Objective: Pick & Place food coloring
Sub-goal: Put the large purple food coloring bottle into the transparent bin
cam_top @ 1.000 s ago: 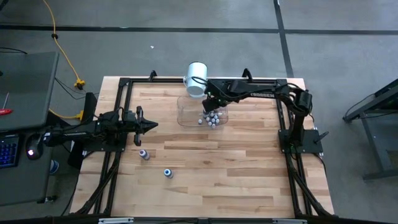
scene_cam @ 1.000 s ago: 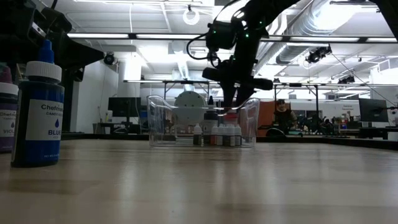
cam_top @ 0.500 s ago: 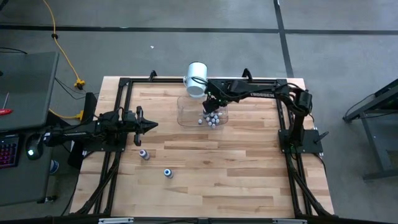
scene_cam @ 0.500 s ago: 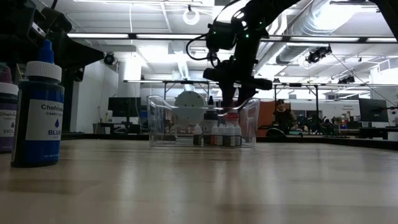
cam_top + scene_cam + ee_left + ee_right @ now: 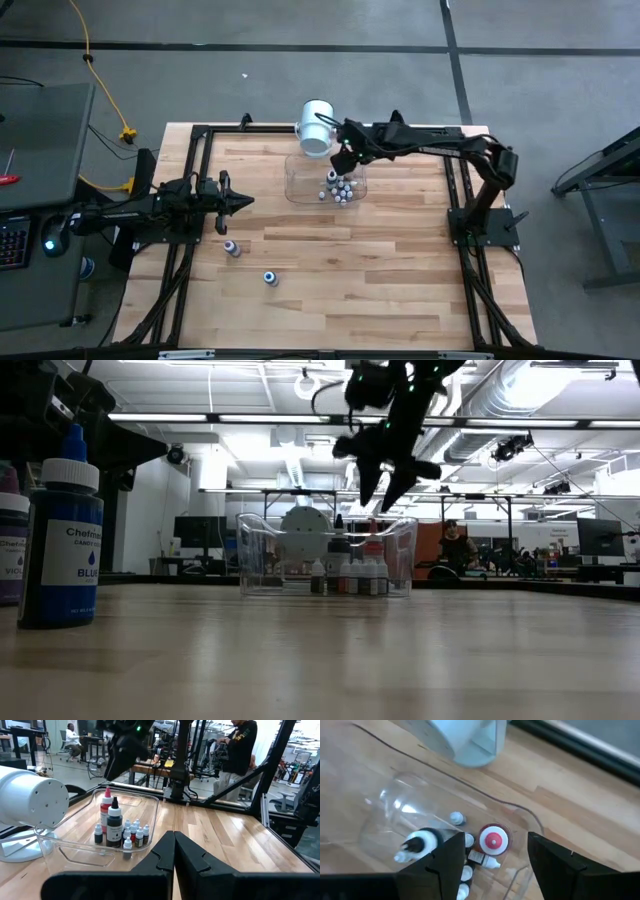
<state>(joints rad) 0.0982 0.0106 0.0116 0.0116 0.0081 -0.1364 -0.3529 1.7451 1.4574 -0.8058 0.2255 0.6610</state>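
Note:
A clear tub [image 5: 300,186] stands at the table's far middle. Several tiny food coloring bottles [image 5: 339,189] stand upright on its floor at its right end, among them a red-capped one [image 5: 493,841] and a taller black one [image 5: 114,823]. My right gripper [image 5: 381,500] hangs open above that end of the tub, fingers pointing steeply down, touching nothing. A blue bottle [image 5: 269,277] and a violet bottle [image 5: 232,248] stand on the table nearer the front left. My left gripper [image 5: 243,200] is shut and level at the table's left.
A big white cylinder [image 5: 316,127] lies just beyond the tub's far side, close under my right arm. The black frame rails [image 5: 200,135] run along the table's left, right and far edges. Bare wood [image 5: 380,270] fills the near right half.
My right gripper has opened, let go of the red-capped bottle and risen out of the tub. The bottle stays upright on the tub's floor among the others.

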